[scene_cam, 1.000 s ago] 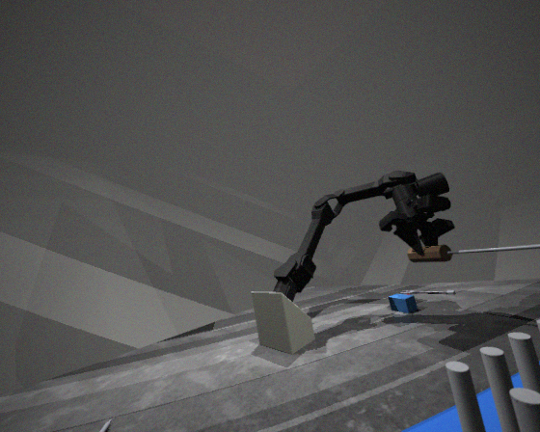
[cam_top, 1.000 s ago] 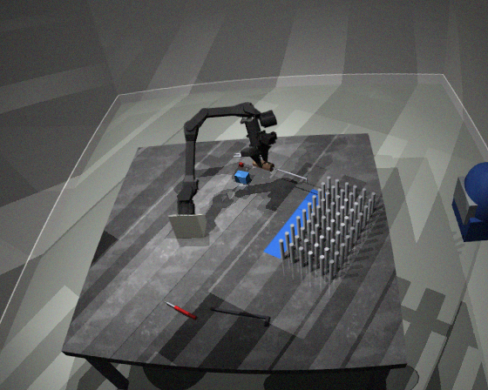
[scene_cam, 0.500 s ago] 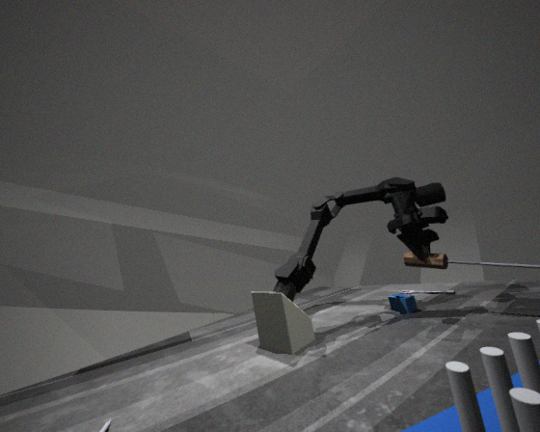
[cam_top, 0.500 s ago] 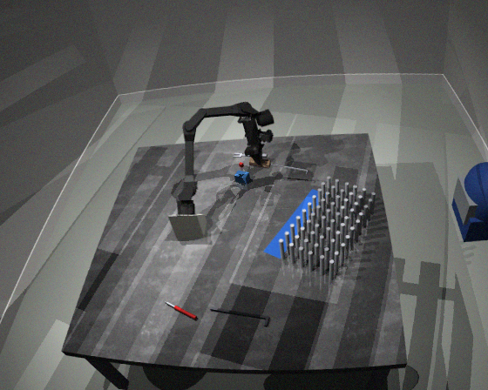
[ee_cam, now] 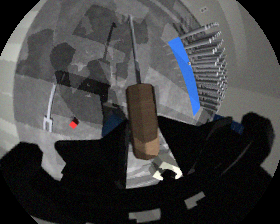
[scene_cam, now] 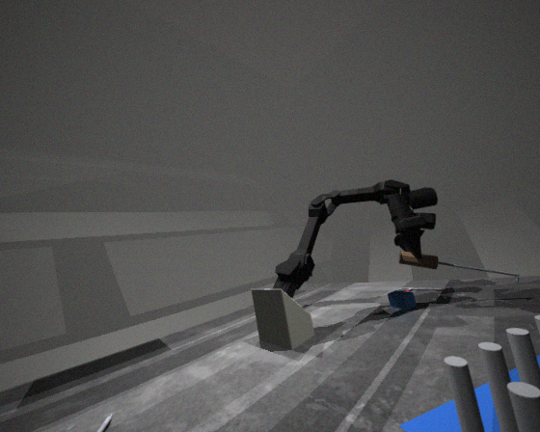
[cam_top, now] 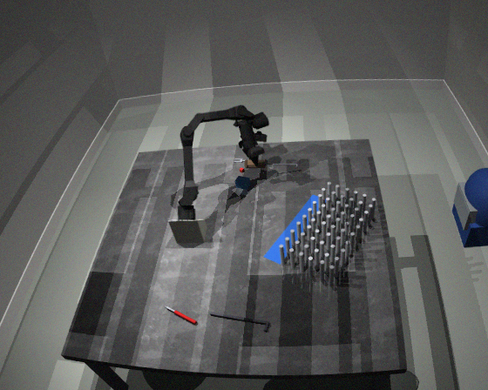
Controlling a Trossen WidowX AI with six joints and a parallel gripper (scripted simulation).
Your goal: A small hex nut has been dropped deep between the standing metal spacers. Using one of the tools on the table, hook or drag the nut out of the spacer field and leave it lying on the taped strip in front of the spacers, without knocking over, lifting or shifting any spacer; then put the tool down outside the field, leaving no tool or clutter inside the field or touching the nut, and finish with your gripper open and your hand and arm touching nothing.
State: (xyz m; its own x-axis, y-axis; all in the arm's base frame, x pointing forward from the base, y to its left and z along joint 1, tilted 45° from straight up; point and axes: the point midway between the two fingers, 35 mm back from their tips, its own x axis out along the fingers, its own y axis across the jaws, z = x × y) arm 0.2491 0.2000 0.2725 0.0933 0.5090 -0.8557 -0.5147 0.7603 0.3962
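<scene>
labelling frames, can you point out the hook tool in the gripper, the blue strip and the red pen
hook tool [scene_cam: 418, 260], exterior view, on its wooden handle
blue strip [cam_top: 291, 231], top view, on its bare middle
red pen [cam_top: 184, 315], top view, on its red barrel

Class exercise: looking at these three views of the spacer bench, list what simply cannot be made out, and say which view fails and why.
- Hex nut: unseen in every view; the spacers screen it from the top camera.
- Hooked tool tip: too thin and faint in the exterior view.
- Gripper fingers: lost in black shadow in the wrist view.
- Spacer field: cut off by the exterior view's right edge.
- Small red item: too small to identify.
</scene>
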